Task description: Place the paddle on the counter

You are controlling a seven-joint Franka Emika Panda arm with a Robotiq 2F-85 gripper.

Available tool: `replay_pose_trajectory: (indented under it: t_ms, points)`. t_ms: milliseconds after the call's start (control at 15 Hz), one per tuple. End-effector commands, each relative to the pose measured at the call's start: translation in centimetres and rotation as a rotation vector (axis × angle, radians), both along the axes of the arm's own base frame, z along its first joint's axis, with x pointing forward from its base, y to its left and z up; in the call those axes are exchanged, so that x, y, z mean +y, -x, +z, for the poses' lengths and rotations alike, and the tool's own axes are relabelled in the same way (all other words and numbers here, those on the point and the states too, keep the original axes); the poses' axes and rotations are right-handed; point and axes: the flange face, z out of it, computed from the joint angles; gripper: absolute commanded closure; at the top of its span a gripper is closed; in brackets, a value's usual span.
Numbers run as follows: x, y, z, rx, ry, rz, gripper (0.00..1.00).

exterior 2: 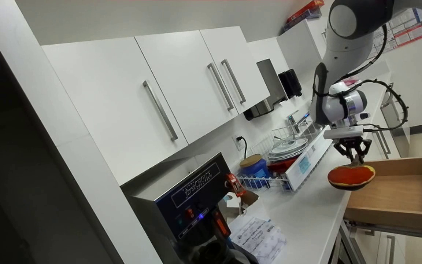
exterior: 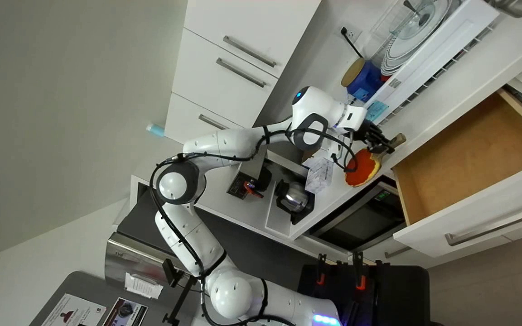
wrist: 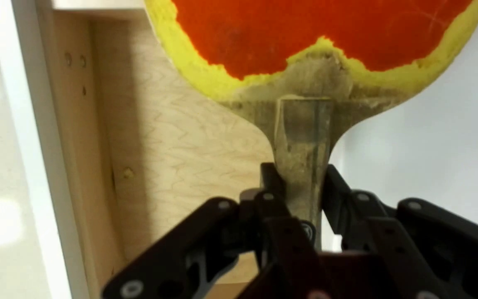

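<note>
The paddle (exterior 2: 352, 176) is in the air, its handle pinched in the gripper (wrist: 302, 174), the blade near the line between open drawer (wrist: 181, 174) and counter (exterior 2: 302, 216). Best carry it inward until the whole blade is well past the counter's edge, lower it flat, then let go. Bare counter shows between panel (exterior 2: 315, 156) and paper (exterior 2: 260, 236); keep off the panel's corner
</note>
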Motion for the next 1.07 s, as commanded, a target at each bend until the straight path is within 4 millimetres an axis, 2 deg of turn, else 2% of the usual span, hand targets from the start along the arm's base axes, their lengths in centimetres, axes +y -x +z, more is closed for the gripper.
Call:
replay_pose_trajectory:
  t_ms: [0, 333, 600, 800, 1000]
  points:
    - [6.2, -0.8, 1.8, -0.043, -0.003, -0.053, 0.93]
    - [14.5, -3.9, 1.5, -0.093, 0.0, -0.062, 0.93]
    - [19.4, -5.0, 0.2, -0.107, -0.005, -0.018, 0.93]
    - [21.4, -5.3, -1.2, -0.106, -0.006, 0.02, 0.93]
    - [22.0, -5.4, -2.9, -0.102, -0.003, 0.046, 0.93]
